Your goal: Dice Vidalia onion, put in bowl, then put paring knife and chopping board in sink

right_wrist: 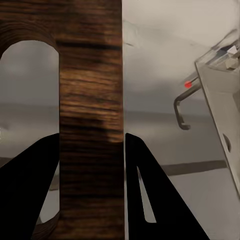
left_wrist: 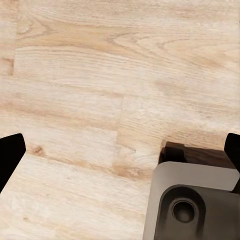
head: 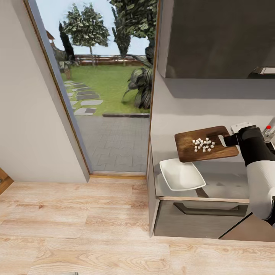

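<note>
My right gripper (head: 229, 140) is shut on the right end of the dark wooden chopping board (head: 191, 151), holding it above the grey countertop (head: 225, 179). A small heap of white diced onion (head: 203, 144) lies on the board. The white bowl (head: 181, 175) stands empty on the countertop, just in front of and below the board. In the right wrist view the board (right_wrist: 90, 100) runs between the two black fingers (right_wrist: 150, 190), with the sink (right_wrist: 220, 115) and its faucet (right_wrist: 180, 112) beyond. My left gripper (left_wrist: 120, 150) hangs open over the floor. The paring knife is out of view.
A tall glass door (head: 107, 84) to a garden stands left of the counter. A grey upper cabinet (head: 217, 38) hangs above it. A dark cabinet front with a bar handle (head: 206, 210) sits below. The pale wooden floor (head: 76, 229) spreads to the left. The faucet's red knob (head: 268, 127) marks the sink end.
</note>
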